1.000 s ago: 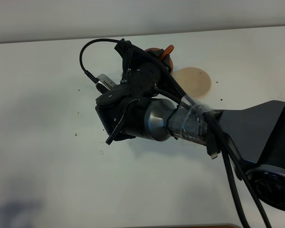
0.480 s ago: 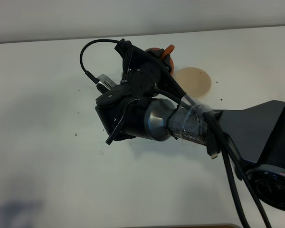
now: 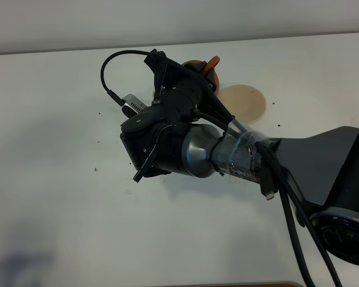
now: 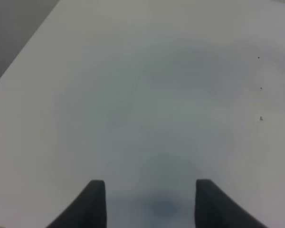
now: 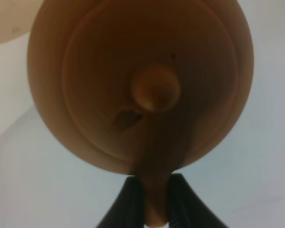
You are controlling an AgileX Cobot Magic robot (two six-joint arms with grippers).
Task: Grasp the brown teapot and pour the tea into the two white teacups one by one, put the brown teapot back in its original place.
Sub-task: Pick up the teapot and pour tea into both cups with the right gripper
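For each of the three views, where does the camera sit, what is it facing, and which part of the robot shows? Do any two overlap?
Exterior high: mounted above, looking down on the white table; the right arm fills the middle, beside the beige saucer.
Left wrist: on the left arm, facing bare table; only the left gripper, open, shows.
Right wrist: on the right arm, looking down on the brown teapot; the right gripper pinches its handle.
Shared: the saucer appears in the exterior and right wrist views.
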